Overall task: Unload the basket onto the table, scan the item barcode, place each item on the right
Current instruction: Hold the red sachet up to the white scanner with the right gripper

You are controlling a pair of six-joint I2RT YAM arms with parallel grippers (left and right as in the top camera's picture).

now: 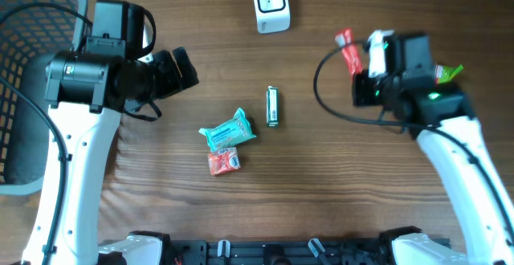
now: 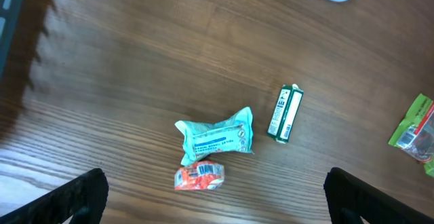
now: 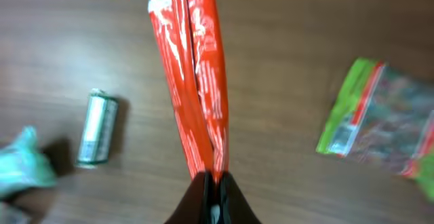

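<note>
Red packet (image 3: 207,81) sticks up from the tightly closed right gripper (image 3: 211,181)

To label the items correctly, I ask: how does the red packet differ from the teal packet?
The red packet is long and narrow; the teal packet is shorter and wider. The red packet is clamped in the shut right end effector; the teal packet lies free on the table. Both look like soft sealed wrappers.
</note>
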